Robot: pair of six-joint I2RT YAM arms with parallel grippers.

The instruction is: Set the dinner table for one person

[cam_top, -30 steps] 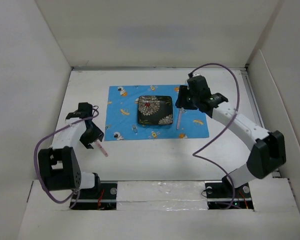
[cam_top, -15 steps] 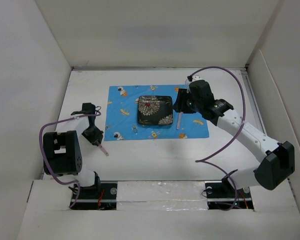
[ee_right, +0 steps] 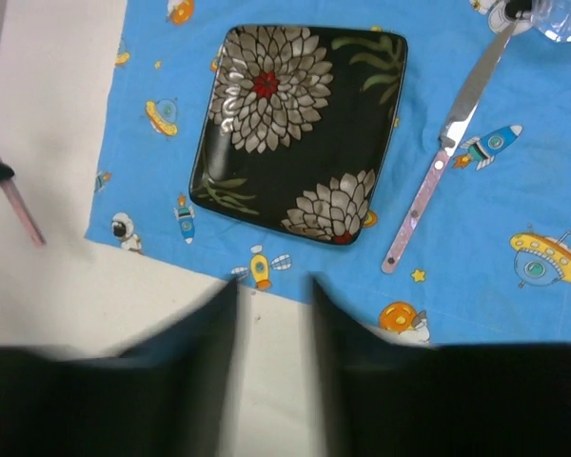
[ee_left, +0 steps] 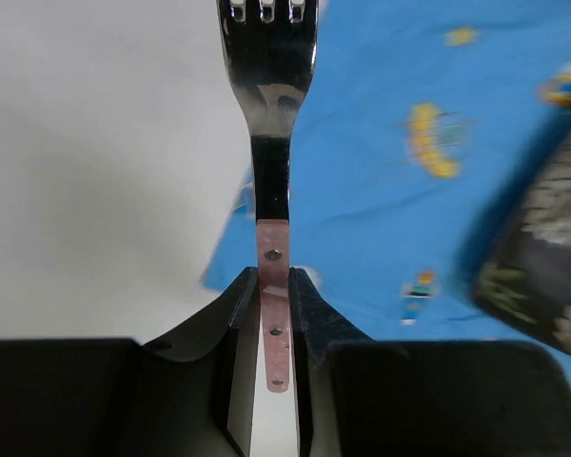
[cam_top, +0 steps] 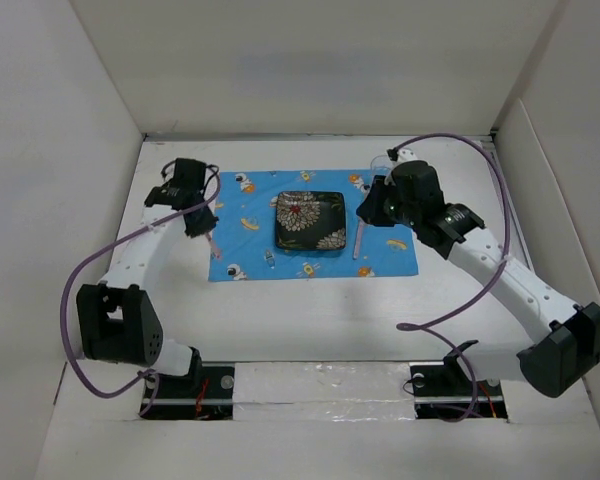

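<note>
1. The surface (cam_top: 310,320) is the white, walled floor that fills the overhead view. It is fixed, hard and flat, so there is nothing on it to grip. Pieces are simply laid on it, and smooth cutlery would likely slide if nudged.
2. On its far half lies a blue printed placemat (cam_top: 242,235). A dark flowered square plate (cam_top: 310,221) sits at the middle of it, and a knife (ee_right: 438,167) lies just right of the plate, handle toward the arms.
3. The left tool (ee_left: 273,286) is pinched on the pink handle of a fork (ee_left: 271,143). The tines point ahead over the placemat's left edge, where blue meets white.
4. The fork looks light, stiff and slick. The riveted handle is the fair place to hold it, though so thin a handle may twist in the grip.
5. The right tool (ee_right: 271,305) hovers above the placemat, just right of the plate. Its fingers are blurred but nearly closed, with nothing between them.
</note>
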